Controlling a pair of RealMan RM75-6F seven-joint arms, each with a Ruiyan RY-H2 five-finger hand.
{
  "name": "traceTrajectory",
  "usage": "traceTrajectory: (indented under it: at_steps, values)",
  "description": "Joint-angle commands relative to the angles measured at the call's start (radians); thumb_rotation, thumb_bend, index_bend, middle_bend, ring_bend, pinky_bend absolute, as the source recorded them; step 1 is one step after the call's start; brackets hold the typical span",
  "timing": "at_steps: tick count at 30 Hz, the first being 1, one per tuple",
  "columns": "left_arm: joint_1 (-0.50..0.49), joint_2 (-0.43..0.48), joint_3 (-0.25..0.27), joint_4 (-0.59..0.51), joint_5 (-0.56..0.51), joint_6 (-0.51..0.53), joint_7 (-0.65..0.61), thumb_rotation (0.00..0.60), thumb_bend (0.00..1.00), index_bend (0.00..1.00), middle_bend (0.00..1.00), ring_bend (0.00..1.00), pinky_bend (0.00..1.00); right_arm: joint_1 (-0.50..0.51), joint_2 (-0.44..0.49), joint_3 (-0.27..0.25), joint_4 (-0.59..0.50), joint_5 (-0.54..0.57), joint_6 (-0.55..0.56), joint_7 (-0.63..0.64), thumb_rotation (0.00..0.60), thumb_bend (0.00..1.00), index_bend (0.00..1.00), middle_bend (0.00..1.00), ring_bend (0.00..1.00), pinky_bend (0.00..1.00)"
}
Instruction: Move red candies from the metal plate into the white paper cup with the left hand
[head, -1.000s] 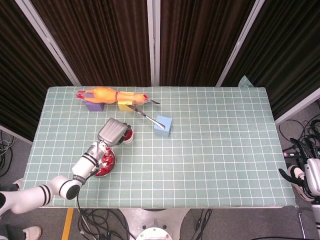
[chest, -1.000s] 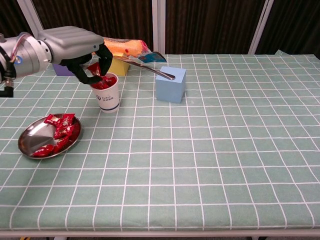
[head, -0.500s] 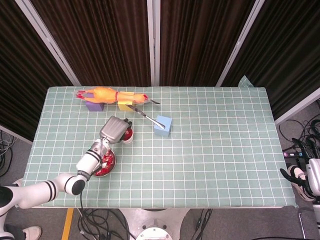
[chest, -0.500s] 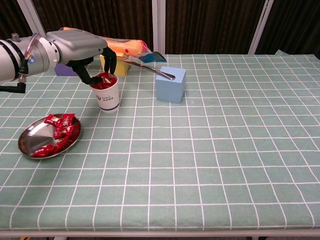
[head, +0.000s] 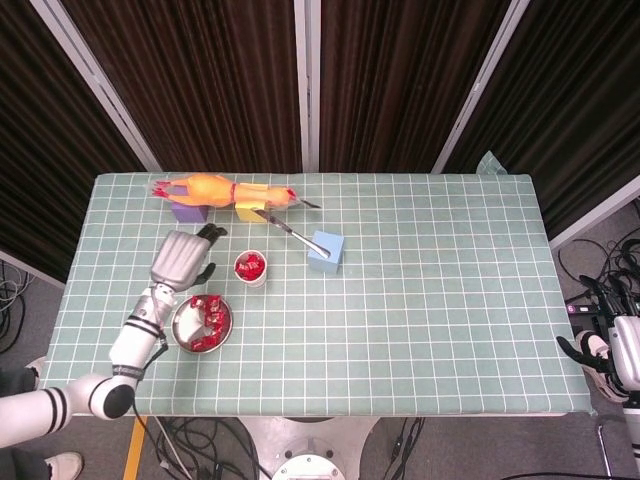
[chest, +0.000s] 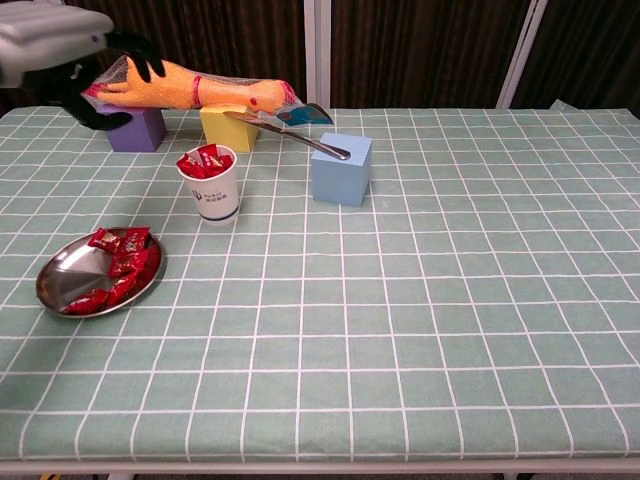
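Note:
The metal plate (head: 184, 331) (chest: 63, 284) holds several red candies (head: 207, 320) (chest: 120, 260) near the table's front left. Just beyond it stands the white paper cup (head: 251, 276) (chest: 214, 198), with red candies (head: 250, 265) (chest: 204, 160) showing above its rim. My left hand (head: 180, 260) (chest: 70, 50) hovers to the left of the cup and above the table, fingers spread, holding nothing. My right hand (head: 598, 352) hangs off the table's right edge, too small to read.
A rubber chicken (head: 220, 190) (chest: 195, 88) lies across a purple block (chest: 137, 128) and a yellow block (chest: 228, 128) at the back left. A knife (chest: 295, 130) rests on a light blue block (head: 325, 251) (chest: 341, 168) right of the cup.
The left hand let a red candy go into the cup, then rose and swung left, away from the cup. The plate is now uncovered in the head view.

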Motion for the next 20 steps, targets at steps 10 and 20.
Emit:
traceTrajectory:
  at_steps: [10,20]
  values:
    - [0.368,0.108,0.161,0.07,0.196,0.383,-0.237,0.6,0.3,0.3,0.34,0.26,0.31,0.01,-0.019,-0.008,0.033,-0.022,-0.007,0.01,0.6,0.12,0.12,0.14,0.0,0.14]
    - [0.518,0.16,0.221,-0.021,0.267,0.519,-0.199,0.6,0.3,0.3,0.34,0.26,0.31,-0.017,-0.05,-0.02,0.045,-0.041,0.048,0.003,0.6,0.12,0.12,0.14,0.0,0.14]
